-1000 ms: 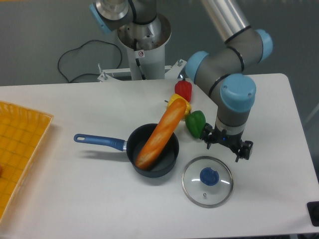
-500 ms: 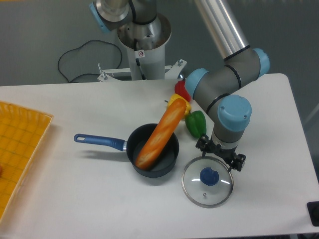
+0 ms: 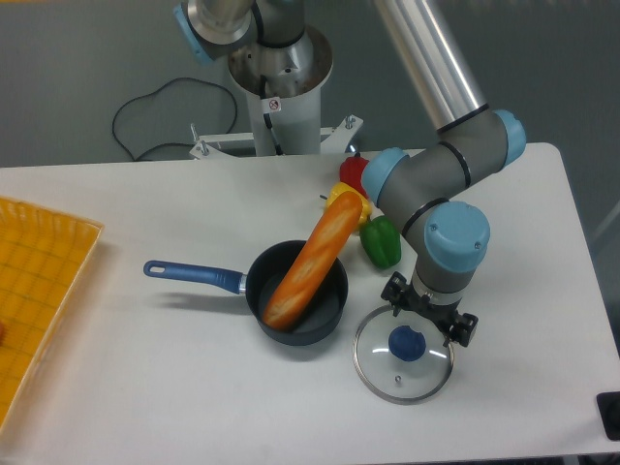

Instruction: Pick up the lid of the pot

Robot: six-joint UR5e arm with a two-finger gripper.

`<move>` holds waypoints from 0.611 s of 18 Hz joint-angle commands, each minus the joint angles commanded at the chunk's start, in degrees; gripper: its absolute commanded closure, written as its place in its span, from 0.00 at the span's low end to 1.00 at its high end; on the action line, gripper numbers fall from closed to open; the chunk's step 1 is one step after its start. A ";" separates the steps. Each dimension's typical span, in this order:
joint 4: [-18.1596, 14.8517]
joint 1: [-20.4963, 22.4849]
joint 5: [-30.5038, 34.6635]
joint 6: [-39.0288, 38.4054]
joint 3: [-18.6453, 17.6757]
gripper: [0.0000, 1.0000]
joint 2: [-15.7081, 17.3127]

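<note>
The gripper (image 3: 422,323) is open, pointing down over the back edge of the glass pot lid (image 3: 403,378). Its two dark fingertips are apart with nothing visible between them, one behind the lid's blue knob (image 3: 407,343) and the other to its right. The round transparent lid lies flat on the table, with a metal rim and a small vent hole near the front. The gripper overlaps part of the rim in this view; whether it touches the lid I cannot tell.
A black pan (image 3: 308,325) with a blue handle stands left of the lid, a baguette (image 3: 312,262) leaning in it. Behind are a green pepper (image 3: 381,242), a yellow one (image 3: 351,199) and a red one (image 3: 355,171). An orange crate (image 3: 48,237) is at far left.
The arm has come down and toward the camera, bringing the open gripper closer to the blue knob. The lid, pan and vegetables have stayed put.
</note>
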 joint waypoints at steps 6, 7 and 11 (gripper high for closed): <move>0.00 -0.79 0.00 -1.23 0.97 0.01 -1.23; 0.00 -1.05 0.00 -1.32 1.05 0.01 -1.41; 0.00 -1.23 -0.09 -2.02 1.14 0.01 -1.76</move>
